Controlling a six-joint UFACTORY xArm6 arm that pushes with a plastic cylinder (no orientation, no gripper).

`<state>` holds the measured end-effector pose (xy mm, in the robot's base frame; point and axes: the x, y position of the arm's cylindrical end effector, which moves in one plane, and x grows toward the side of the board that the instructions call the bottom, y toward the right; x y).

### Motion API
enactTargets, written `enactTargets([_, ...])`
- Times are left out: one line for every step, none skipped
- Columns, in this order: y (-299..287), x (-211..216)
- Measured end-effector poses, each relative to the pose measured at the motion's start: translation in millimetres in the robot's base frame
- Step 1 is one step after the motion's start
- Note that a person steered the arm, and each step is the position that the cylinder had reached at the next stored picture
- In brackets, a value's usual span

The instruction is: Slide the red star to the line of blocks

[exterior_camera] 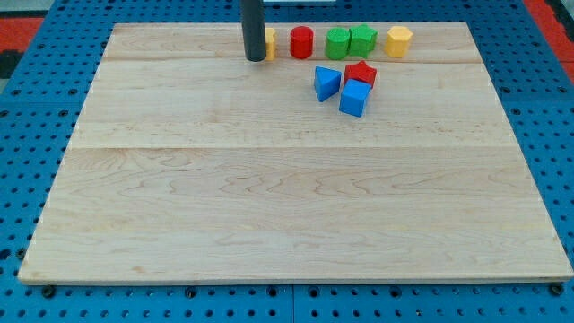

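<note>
The red star (361,74) lies near the view's top, right of centre, just below the line of blocks. It touches a blue cube (353,98) below it and sits next to a blue triangular block (326,82) on its left. The line along the top edge holds a yellow block (269,42) partly hidden by the rod, a red cylinder (301,42), two green blocks (337,42) (362,39) and a yellow hexagon (399,40). My tip (256,58) rests at the left end of the line, well left of the red star.
The wooden board (269,197) lies on a blue perforated table (27,161). A red surface shows at the view's top corners.
</note>
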<state>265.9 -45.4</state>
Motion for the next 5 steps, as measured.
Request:
enactTargets([0.2, 7.1])
enactTargets([14.2, 65.2])
enactTargets([9.6, 133.8])
enactTargets([130.9, 151.3])
enactTargets([187.2, 118.7])
